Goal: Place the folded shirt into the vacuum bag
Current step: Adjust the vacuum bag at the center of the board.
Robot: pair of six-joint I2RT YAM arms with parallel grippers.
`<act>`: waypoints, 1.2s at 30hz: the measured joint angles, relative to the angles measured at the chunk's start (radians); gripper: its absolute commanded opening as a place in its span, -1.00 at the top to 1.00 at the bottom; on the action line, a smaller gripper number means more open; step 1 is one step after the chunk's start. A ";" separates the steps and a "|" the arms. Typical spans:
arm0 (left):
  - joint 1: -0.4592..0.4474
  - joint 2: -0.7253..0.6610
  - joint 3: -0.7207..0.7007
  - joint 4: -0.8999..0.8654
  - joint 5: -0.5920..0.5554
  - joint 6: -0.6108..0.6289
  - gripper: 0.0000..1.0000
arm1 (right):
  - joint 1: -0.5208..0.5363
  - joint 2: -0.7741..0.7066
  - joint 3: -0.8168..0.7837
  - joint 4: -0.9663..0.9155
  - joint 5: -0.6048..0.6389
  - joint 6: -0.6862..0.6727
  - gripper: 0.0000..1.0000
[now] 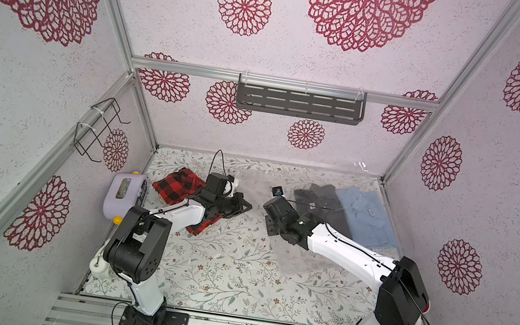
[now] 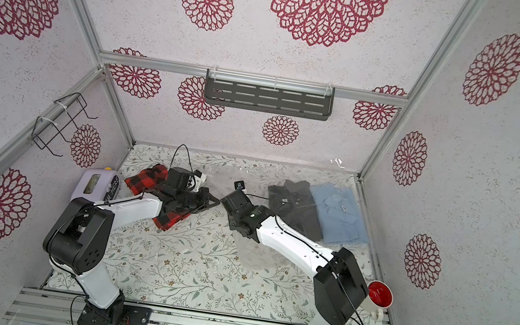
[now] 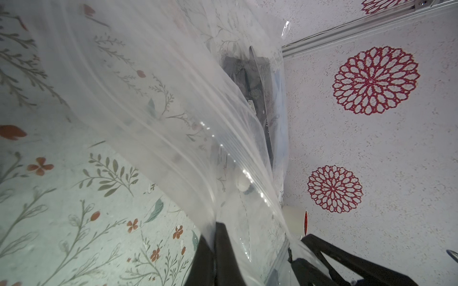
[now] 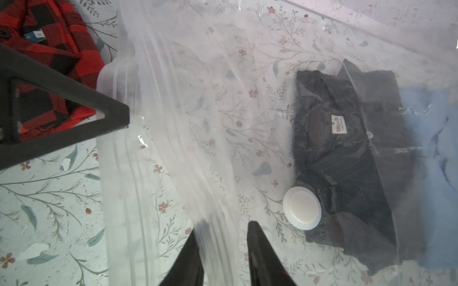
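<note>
My left pincer (image 3: 213, 232) is clamped on the zip edge of the vacuum bag (image 4: 173, 99), lifting it off the tabletop (image 1: 235, 271) so the mouth gapes. My right pincer (image 4: 226, 224) straddles that edge, jaws apart, not yet pinching; a second hold should spread the opening. A dark shirt (image 4: 347, 161) and a blue shirt (image 1: 365, 217) lie deep inside. The red plaid shirt (image 1: 178, 186) lies outside, beneath my left arm.

arms (image 1: 343, 252): white shells, black joints | bases (image 1: 175, 323): black screwed plates | fingers (image 4: 262, 257): black, seemingly matte
</note>
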 measured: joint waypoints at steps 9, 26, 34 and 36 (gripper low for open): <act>0.005 0.012 0.000 0.002 0.000 0.000 1.00 | 0.024 0.056 0.059 -0.016 0.061 -0.048 0.57; 0.020 0.019 0.000 -0.010 -0.046 0.039 1.00 | 0.009 -0.047 0.131 -0.112 0.239 0.091 1.00; 0.061 0.041 0.011 -0.036 -0.049 0.061 1.00 | 0.008 -0.124 0.147 -0.132 0.273 0.116 1.00; 0.066 0.049 0.039 -0.062 -0.049 0.069 1.00 | 0.008 -0.123 0.160 -0.142 0.273 0.116 1.00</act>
